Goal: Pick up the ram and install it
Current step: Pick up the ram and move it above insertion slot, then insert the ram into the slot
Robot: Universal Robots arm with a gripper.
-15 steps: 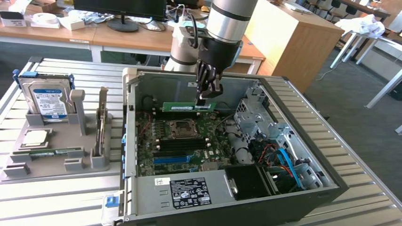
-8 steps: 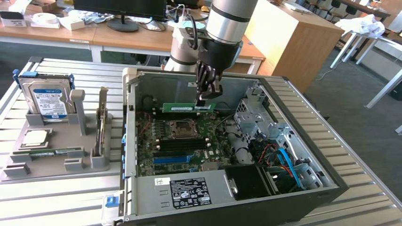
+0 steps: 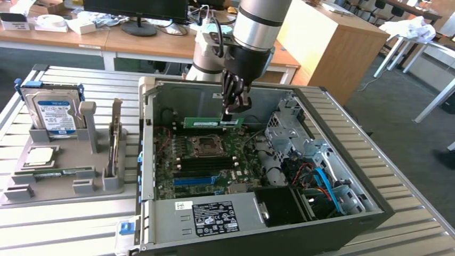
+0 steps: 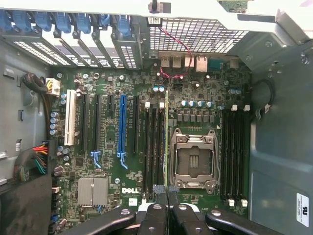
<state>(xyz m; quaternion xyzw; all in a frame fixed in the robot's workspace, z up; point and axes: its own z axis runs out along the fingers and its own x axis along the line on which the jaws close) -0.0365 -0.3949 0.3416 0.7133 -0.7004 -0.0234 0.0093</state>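
The ram (image 3: 202,123) is a narrow green stick with a white label, held level inside the open computer case above the motherboard (image 3: 206,170). My gripper (image 3: 232,113) is shut on its end nearest the exterior view's right, reaching down from above. In the wrist view the ram (image 4: 167,137) shows edge-on as a thin line running away from my gripper (image 4: 167,195). It lies along the black memory slots (image 4: 154,147), between them and the processor socket (image 4: 194,159). I cannot tell whether it touches a slot.
More memory slots (image 4: 234,147) lie on the socket's other side. The case walls (image 3: 178,98), drive cage (image 3: 288,133) and cables (image 3: 320,181) hem the board in. A grey holder (image 3: 64,184) on the exterior view's left carries a hard drive (image 3: 53,114), a processor chip (image 3: 40,156) and an upright card (image 3: 116,133).
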